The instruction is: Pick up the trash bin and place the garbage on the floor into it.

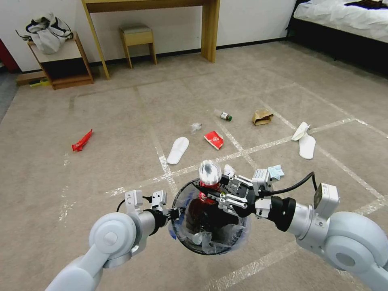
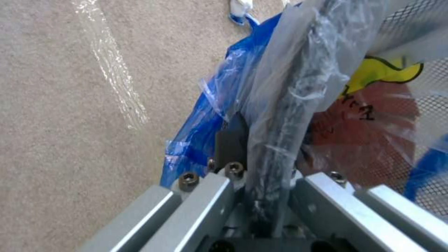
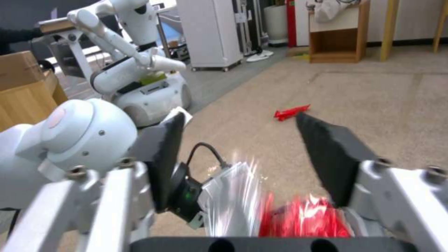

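Left gripper [image 1: 174, 213] clamps the bin [image 1: 210, 238] rim; right gripper [image 1: 218, 193], fingers spread, drops a bottle [image 1: 209, 173]; best released centred over the opening.

The room is bright, with soft, even light and hardly any dark shadows on the floor [image 1: 121, 161]. In the head view the picture hardly bends at the edges, so the tape lines look straight. A clear bottle [image 1: 209, 173] over the trash bin [image 1: 184, 238] shines white with glare. In the right wrist view that bottle [image 3: 233, 199] and a red wrapper [image 3: 303, 218] are smeared by blur. In the left wrist view the bin's bag [image 2: 205, 115] is close and a bit fuzzy, and the tape on the carpet glints
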`<state>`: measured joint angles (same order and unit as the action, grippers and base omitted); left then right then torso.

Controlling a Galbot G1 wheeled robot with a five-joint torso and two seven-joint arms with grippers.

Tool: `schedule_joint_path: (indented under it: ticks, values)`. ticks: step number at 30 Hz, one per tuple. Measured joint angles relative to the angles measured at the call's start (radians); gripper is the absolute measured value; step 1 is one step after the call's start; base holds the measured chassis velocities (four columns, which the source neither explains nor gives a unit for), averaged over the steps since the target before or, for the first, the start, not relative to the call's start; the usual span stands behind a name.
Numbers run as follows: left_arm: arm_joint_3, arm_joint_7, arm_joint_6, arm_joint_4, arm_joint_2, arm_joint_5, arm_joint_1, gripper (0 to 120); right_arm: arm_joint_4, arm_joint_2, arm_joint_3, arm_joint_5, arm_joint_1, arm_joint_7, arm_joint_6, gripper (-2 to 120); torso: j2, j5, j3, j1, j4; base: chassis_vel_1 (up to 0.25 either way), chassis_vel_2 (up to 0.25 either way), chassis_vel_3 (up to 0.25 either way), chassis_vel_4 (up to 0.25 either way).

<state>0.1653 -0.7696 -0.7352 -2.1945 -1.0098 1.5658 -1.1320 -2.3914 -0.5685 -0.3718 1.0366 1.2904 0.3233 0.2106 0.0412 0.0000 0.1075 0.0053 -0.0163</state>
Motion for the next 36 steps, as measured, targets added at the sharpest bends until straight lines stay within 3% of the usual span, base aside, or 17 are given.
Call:
schedule_joint_path:
  ticks: [9,25,28,33,35,36]
  values:
    - [0.0,-0.004,0.0,0.034,-0.011,0.0,0.02,0,0.002,0.012,-0.004,0.001,-0.001,0.02,-0.01,98,0.0,-0.0001,0.0,0.0,0.0,0.0,0.0,0.0,0.0]
    - [0.008,-0.012,0.0,0.049,-0.026,-0.002,0.024,0,0.001,0.019,-0.021,0.018,-0.006,0.03,-0.018,100,0.0,0.0,0.0,0.0,0.0,0.0,0.0,0.0,0.0]
    - [0.029,-0.013,0.0,0.042,-0.025,-0.012,0.003,0,-0.02,0.022,-0.053,0.054,-0.009,0.011,-0.019,100,0.0,0.0,0.0,0.0,-0.0001,0.0,0.0,0.0,0.0]
    - [0.129,-0.007,0.0,0.022,-0.008,-0.052,-0.052,0,-0.034,0.037,-0.111,0.133,-0.036,-0.036,-0.03,100,0.0,-0.0003,0.0,0.0,0.0001,0.0,0.0,0.0,0.0]
    - [0.142,-0.007,0.0,0.018,-0.005,-0.056,-0.059,0,-0.031,0.035,-0.116,0.139,-0.039,-0.041,-0.032,100,0.0,-0.0003,0.0,0.0,0.0001,0.0,0.0,0.0,0.0]
    - [0.179,-0.005,0.002,0.005,0.005,-0.063,-0.078,0,-0.019,0.023,-0.125,0.144,-0.043,-0.055,-0.037,100,0.0,-0.0001,0.0,0.0,0.0001,0.0,0.0,0.0,0.0]
